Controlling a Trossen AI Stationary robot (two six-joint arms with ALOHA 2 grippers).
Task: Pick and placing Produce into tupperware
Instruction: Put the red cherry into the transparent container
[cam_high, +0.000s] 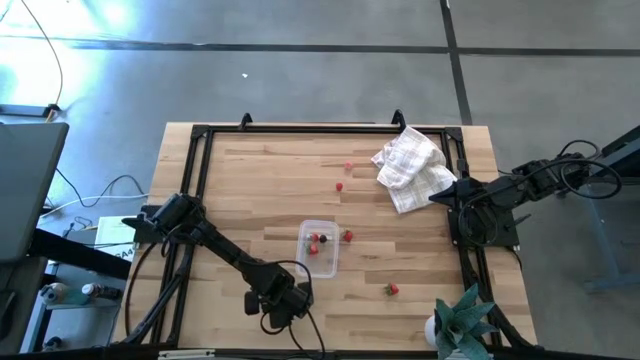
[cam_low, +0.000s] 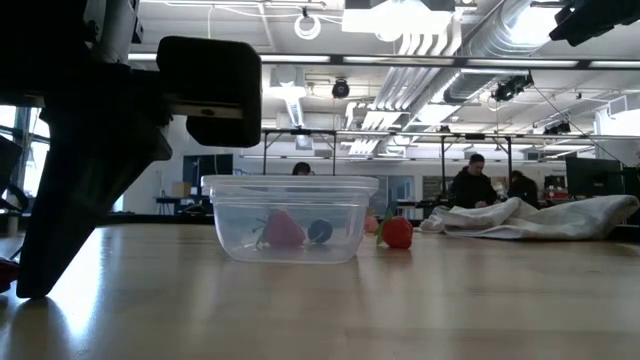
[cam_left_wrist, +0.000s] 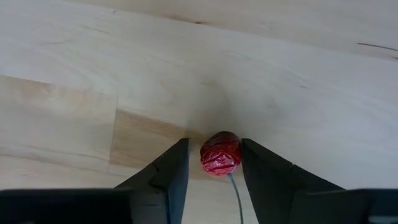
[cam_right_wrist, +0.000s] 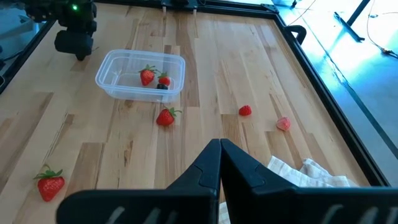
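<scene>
Fingers of the left end effector stand part open, straddling a small red berry on the counter; contact with the berry cannot be confirmed. This arm works near the front edge, close in front of the tupperware. Tupperware holds two red pieces and one darker piece. One strawberry lies just beside its wall; another lies well apart towards the front right. Two further red pieces lie nearer the crumpled white cloth. Right end effector is fully closed, empty, parked at the right edge beside the cloth. Beyond the wooden counter, people sit in a workshop room.
</scene>
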